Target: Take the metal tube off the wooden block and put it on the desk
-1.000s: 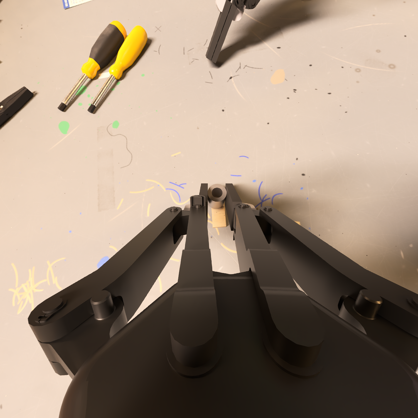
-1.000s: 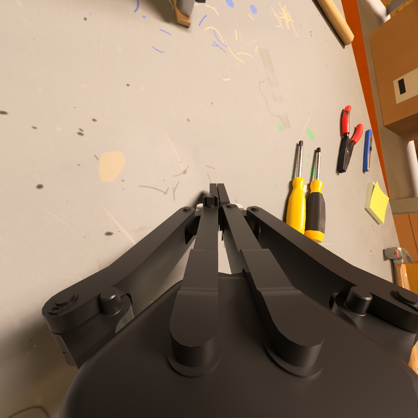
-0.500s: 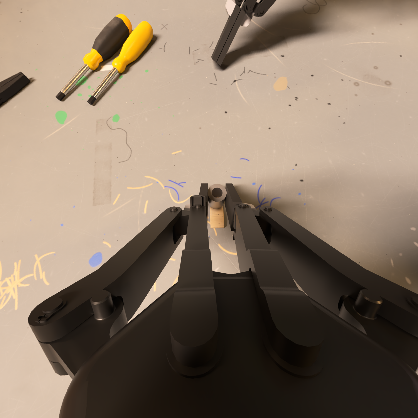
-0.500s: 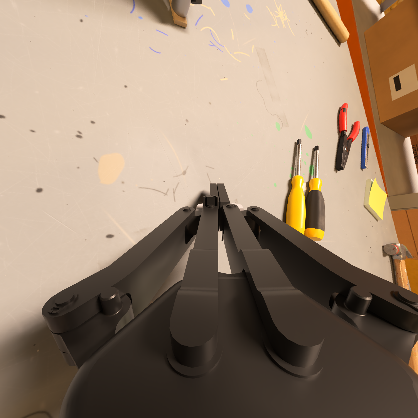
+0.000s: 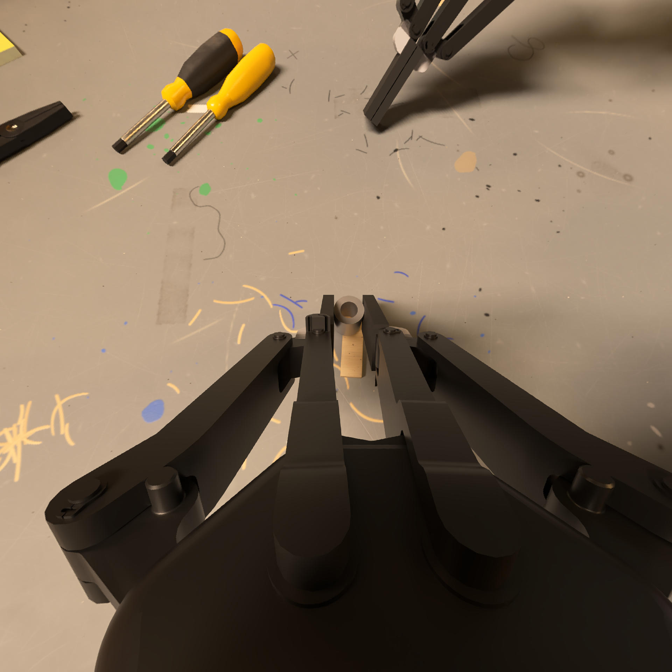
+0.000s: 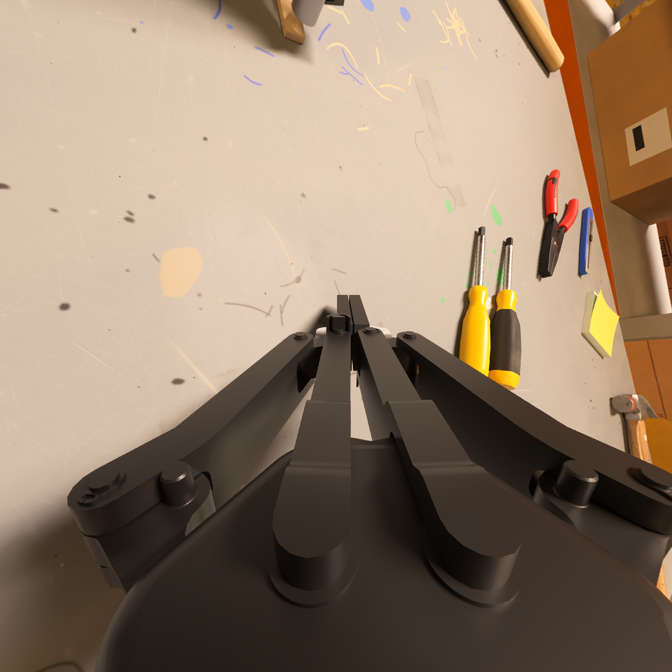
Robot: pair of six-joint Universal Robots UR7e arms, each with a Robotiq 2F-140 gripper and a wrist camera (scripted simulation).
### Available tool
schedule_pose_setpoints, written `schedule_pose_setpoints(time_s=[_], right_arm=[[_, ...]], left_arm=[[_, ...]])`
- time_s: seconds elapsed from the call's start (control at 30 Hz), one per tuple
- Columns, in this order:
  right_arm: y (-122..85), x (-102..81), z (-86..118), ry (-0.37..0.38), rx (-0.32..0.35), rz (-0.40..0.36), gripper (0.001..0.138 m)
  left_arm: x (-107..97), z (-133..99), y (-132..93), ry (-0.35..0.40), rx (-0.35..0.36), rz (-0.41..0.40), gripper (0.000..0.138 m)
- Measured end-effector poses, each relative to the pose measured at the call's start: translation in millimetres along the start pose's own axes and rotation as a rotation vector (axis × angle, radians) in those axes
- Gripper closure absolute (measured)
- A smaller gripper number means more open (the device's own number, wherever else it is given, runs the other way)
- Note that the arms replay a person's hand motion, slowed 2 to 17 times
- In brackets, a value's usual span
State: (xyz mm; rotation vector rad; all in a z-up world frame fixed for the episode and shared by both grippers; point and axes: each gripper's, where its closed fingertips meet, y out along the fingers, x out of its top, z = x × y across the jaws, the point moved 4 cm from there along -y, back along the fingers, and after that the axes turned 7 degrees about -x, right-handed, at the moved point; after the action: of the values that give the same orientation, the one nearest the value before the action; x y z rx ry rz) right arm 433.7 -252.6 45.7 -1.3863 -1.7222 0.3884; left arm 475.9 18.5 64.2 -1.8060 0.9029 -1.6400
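My left gripper (image 5: 348,303) is shut on the short grey metal tube (image 5: 349,314), which stands upright with its open end facing the camera. The wooden block (image 5: 352,356) lies under the tube, between my fingers. I cannot tell whether the tube touches it. The tube (image 6: 307,10) and the block (image 6: 291,25) also show at the top edge of the right wrist view. My right gripper (image 6: 349,302) is shut and empty, with its tips close to the desk. It also shows far off in the left wrist view (image 5: 374,116).
Two yellow-handled screwdrivers (image 5: 214,83) (image 6: 489,338) lie side by side on the desk. Red-handled pliers (image 6: 556,225), a blue knife (image 6: 585,242), yellow sticky notes (image 6: 600,323), a hammer (image 6: 632,411) and a wooden handle (image 6: 534,36) lie near the orange desk edge (image 6: 578,120). A cardboard box (image 6: 640,120) stands beyond it.
The left wrist view has shifted: far objects have slid right and down, and near desk marks have slid left. The tube stays gripped over the block. The right gripper stays shut, its view barely changed.
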Motion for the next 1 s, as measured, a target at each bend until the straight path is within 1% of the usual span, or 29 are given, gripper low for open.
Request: schedule_pose_setpoints(time_s=[0.17, 0.33, 0.43, 0.57, 0.73, 1.0], right_arm=[[-1, 0.1, 1, -0.015, 0.0, 0.008, 0.138], [-1, 0.4, 2, -0.016, -0.002, 0.005, 0.138], [-1, 0.3, 2, -0.01, 0.0, 0.001, 0.138], [-1, -0.1, 1, 0.001, 0.003, 0.0, 0.138], [-1, -0.1, 1, 0.019, 0.005, -0.002, 0.138], [-4, 0.7, 0, 0.075, 0.017, -0.021, 0.138]], left_arm=[[-1, 0, -7, 0.042, 0.041, 0.015, 0.118], [2, -2, -16, 0.025, 0.057, -0.021, 0.118], [4, -1, -19, 0.024, 0.074, -0.03, 0.118], [6, -2, -19, 0.041, 0.087, -0.019, 0.118], [9, -5, -19, 0.052, 0.086, -0.011, 0.118], [11, -4, -19, 0.05, 0.089, -0.009, 0.118]])
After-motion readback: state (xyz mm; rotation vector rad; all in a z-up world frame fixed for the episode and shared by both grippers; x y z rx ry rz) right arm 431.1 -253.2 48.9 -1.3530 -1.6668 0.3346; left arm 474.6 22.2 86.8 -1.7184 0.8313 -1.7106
